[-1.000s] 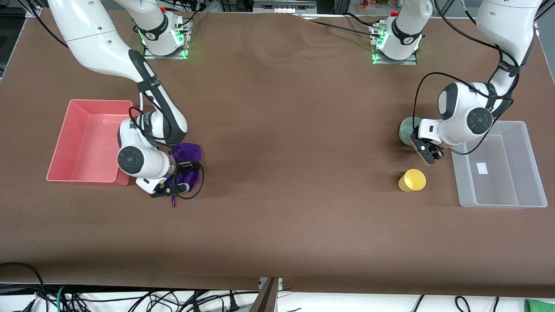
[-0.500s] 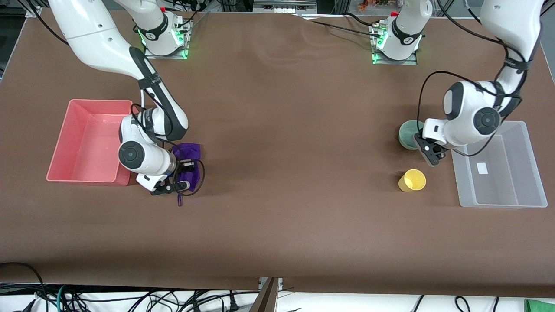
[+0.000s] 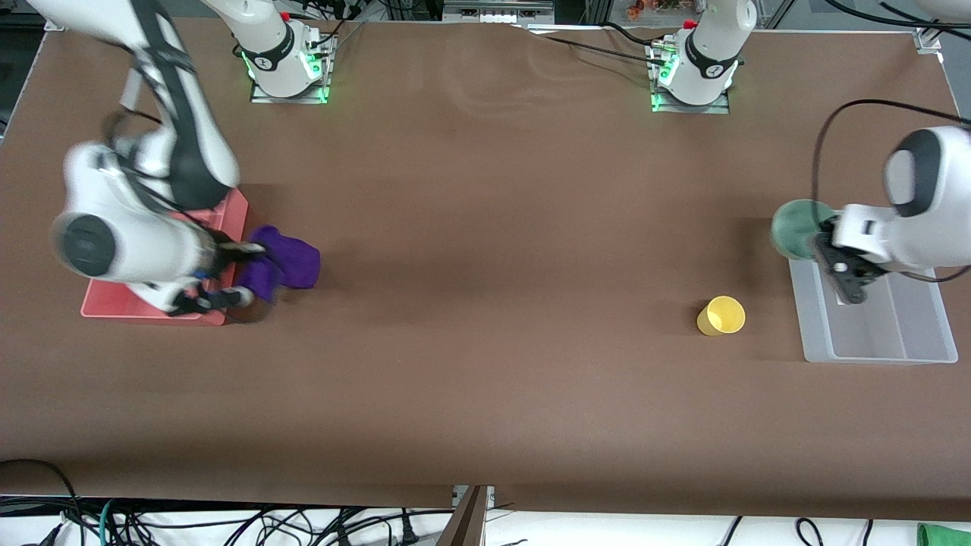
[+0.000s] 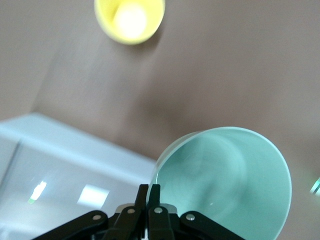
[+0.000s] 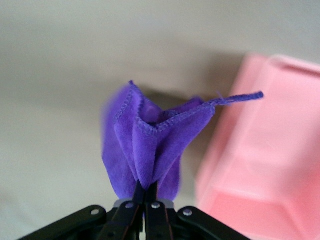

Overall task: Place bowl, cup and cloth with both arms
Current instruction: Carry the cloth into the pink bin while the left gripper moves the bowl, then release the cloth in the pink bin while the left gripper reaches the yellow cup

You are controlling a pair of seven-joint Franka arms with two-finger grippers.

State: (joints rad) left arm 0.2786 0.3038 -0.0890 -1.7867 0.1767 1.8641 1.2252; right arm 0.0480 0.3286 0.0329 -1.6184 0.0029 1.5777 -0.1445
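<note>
A: Where's the cloth [image 5: 150,145]?
B: Pinched in the right gripper [image 5: 146,192], lifted beside the pink bin [image 3: 155,299].
A: And the bowl [image 4: 227,180]?
B: Left gripper [image 4: 148,192] clamps its rim, lifted over the clear bin's [image 3: 929,341] edge. The cup [image 3: 721,315] stands on the table near that bin.
A: Any writing?
B: A white label in the bin, unreadable.
</note>
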